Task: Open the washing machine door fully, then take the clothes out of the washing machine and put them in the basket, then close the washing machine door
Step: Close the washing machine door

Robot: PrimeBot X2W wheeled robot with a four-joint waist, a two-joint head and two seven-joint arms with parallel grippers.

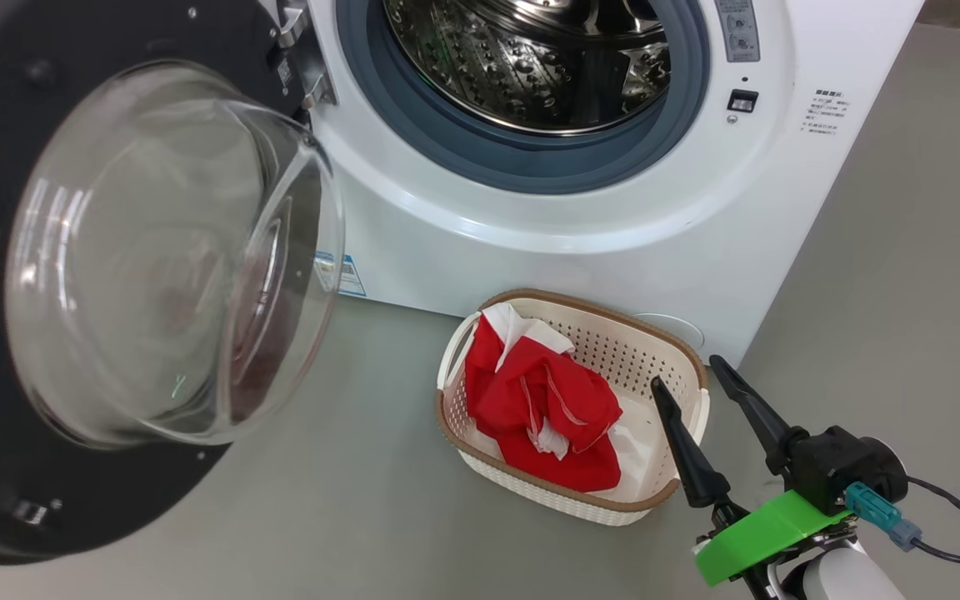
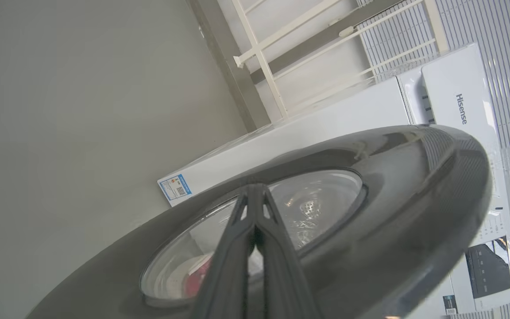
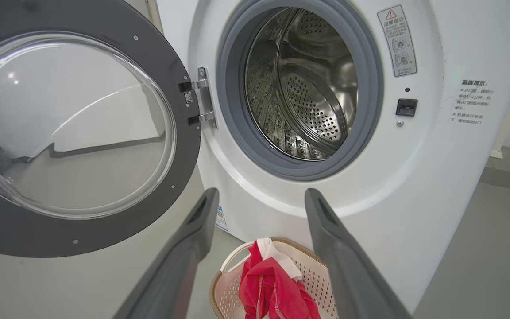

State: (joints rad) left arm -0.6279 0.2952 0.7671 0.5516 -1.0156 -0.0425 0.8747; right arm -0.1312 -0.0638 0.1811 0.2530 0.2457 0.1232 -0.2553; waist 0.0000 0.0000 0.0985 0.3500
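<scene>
The door (image 1: 155, 250), black-rimmed with clear bulging glass, stands wide open left of the machine (image 1: 530, 233). Our left gripper (image 2: 255, 191), fingers pressed together, is just at its outer face, so we judge this arm nearer to push it shut; the right gripper (image 1: 686, 372), fingers spread, hovers by the basket (image 1: 597, 310) of clothes (image 1: 542, 400)

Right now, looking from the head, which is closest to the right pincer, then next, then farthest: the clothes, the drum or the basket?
1. The basket: its right rim is just by the right pincer.
2. The clothes: heaped in the basket's left half.
3. The drum: up inside the machine, farthest back.
</scene>
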